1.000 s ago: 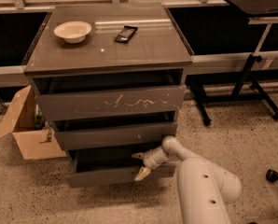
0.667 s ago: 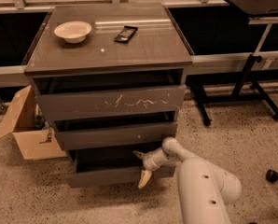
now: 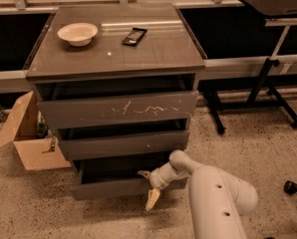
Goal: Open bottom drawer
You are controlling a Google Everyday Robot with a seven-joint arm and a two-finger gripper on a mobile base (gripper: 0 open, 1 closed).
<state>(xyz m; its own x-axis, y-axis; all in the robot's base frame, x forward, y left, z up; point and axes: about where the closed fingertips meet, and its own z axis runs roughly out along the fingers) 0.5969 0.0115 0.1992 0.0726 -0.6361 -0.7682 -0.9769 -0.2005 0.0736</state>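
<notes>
While at bottom drawer (image 3: 107, 188), tool (image 3: 147, 187) at same height.

A cream bowl (image 3: 77, 33) and a flat black object (image 3: 134, 36) lie apart on the desk (image 3: 158, 54); an open cardboard box (image 3: 29, 143) stands on the floor left, well apart from the claw (image 3: 147, 187) low in front

Matt bottom drawer (image 3: 108, 188), glossy cabinet top (image 3: 153, 51) (smooth gripper (image 3: 146, 187) at drawer front)
</notes>
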